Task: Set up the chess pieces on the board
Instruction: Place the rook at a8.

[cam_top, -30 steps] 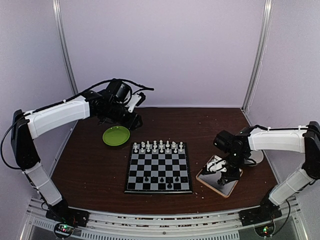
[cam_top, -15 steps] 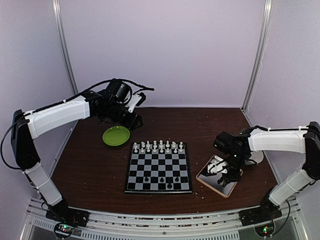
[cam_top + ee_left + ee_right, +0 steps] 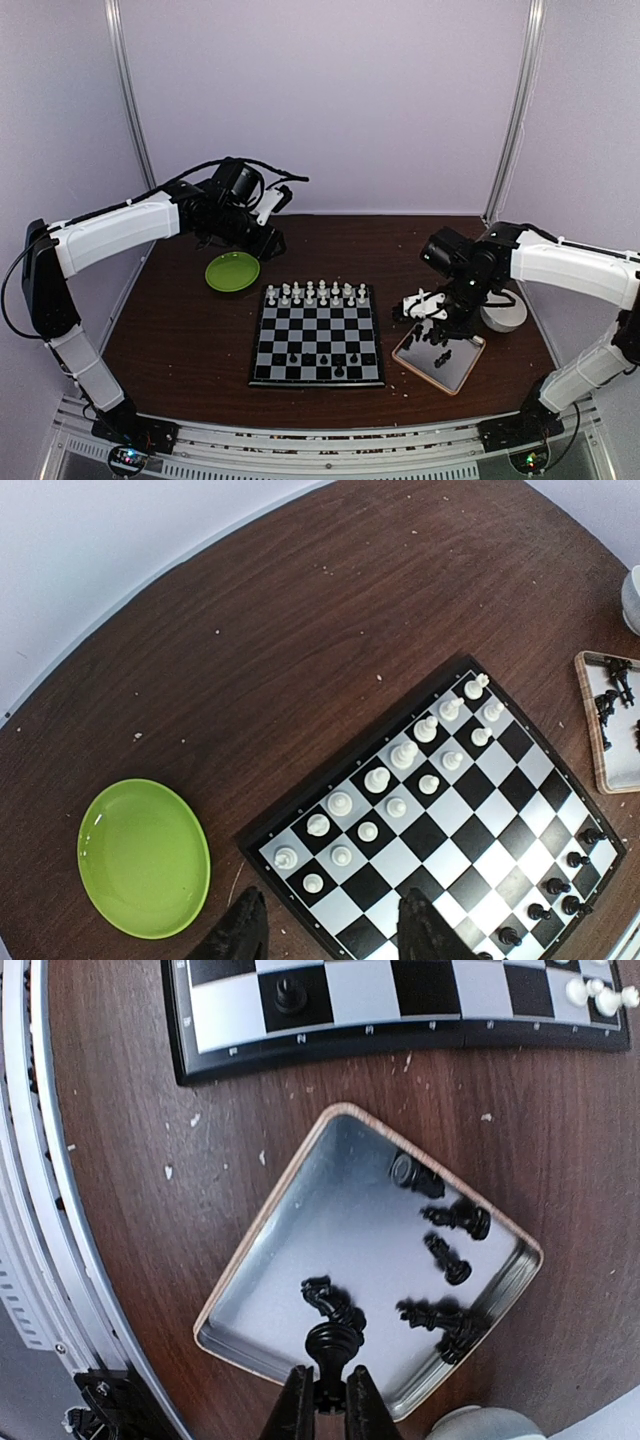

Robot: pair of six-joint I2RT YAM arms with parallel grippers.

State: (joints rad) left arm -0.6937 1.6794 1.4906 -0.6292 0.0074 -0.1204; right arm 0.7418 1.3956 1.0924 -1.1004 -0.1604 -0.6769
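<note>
My right end effector (image 3: 325,1388) is pinched tight on a black piece (image 3: 331,1343), tray (image 3: 262,1222) below it; next, I judge, carry it left to an empty square on the board (image 3: 400,1038).

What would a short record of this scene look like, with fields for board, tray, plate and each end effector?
Board: white pieces fill two far rows; some black pieces on near rows
Tray: several black loose pieces lying inside
Plate: green, empty
Left end effector: open, holding nothing
Right end effector: shut on a black piece above tray
</note>
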